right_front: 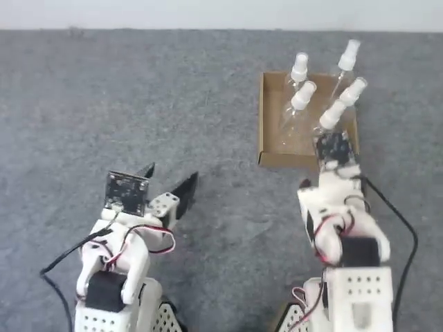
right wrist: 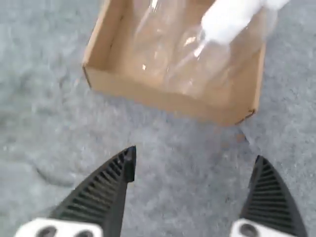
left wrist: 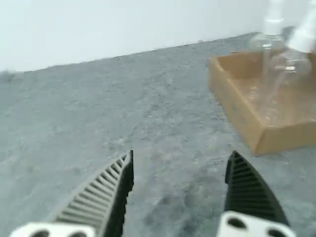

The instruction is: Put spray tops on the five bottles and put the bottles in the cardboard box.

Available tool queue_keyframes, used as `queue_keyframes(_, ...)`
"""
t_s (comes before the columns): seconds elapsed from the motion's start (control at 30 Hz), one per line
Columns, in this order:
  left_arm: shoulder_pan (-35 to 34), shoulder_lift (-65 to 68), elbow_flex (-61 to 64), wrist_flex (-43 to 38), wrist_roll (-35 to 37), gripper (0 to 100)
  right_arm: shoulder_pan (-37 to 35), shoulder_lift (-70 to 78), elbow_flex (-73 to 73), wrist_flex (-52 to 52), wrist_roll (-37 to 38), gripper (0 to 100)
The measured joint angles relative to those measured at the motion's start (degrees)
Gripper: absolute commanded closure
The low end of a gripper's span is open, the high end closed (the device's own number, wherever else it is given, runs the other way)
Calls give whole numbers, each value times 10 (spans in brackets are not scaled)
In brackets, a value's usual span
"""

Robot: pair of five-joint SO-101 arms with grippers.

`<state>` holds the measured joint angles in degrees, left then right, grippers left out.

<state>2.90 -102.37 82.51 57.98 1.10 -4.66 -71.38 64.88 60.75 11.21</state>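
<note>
The shallow cardboard box (right_front: 266, 117) lies at the back right of the grey carpet. Several clear bottles (right_front: 294, 114) with white spray tops (right_front: 300, 67) stand inside it, some leaning. My right gripper (right wrist: 195, 163) is open and holds nothing, a short way in front of the box's near wall (right wrist: 163, 96), with a bottle's white top (right wrist: 229, 19) beyond it. In the high view the right arm (right_front: 336, 194) points at that wall. My left gripper (right_front: 167, 176) is open over bare carpet at the front left, well away from the box (left wrist: 247, 123) and bottles (left wrist: 276, 64).
Grey carpet (right_front: 138, 97) covers the whole table, and a white wall (left wrist: 98, 24) runs behind it. Wide free room lies to the left of the box and between the two arms.
</note>
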Motion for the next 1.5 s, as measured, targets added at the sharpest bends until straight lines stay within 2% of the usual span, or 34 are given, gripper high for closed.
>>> queue_keyframes(0.2,-112,0,0,27,-1,714,0,-142,60,69,28,699)
queue_keyframes(0.5,-166,-1,10,93,-1,713,0,-180,76,73,34,699)
queue_keyframes(0.77,-172,4,83,93,-1,716,-1,-185,76,73,34,704)
queue_keyframes(0.87,-171,5,84,93,-1,717,7,-185,76,73,34,779)
queue_keyframes(1.0,-171,0,100,93,-1,720,59,-195,98,73,34,909)
queue_keyframes(1.07,-165,3,122,93,-1,766,91,-196,142,72,34,953)
queue_keyframes(1.2,-146,5,145,90,-1,994,142,-238,240,50,36,993)
queue_keyframes(1.33,-127,4,145,86,-1,968,156,-320,275,49,37,991)
queue_keyframes(1.5,-109,4,145,119,-1,974,146,-317,302,50,37,991)
